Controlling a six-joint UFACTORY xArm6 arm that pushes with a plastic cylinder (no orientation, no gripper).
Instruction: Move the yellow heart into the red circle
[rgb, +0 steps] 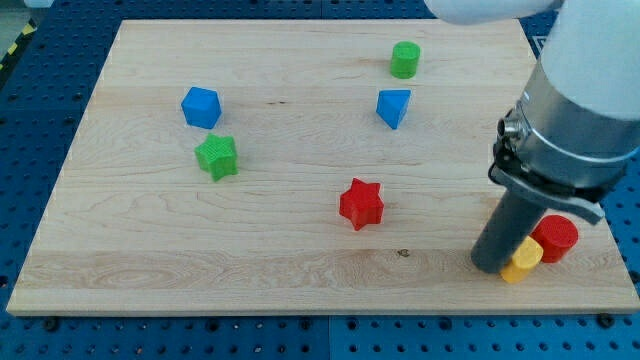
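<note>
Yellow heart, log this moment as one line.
yellow heart touching red circle | my tip at heart's left | board's lower right corner

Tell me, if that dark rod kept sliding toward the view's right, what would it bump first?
My tip sits right against the yellow block, so it meets that first; the red cylinder lies just beyond, apparently touching it.

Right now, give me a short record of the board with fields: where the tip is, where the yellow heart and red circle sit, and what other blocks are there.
tip: my tip at the view's lower right, against the yellow heart's left side
yellow heart: partly hidden by the rod, touching the red circle
red circle: just right of and above the heart
other blocks: red star, green star, blue cube, blue triangle, green cylinder
</note>
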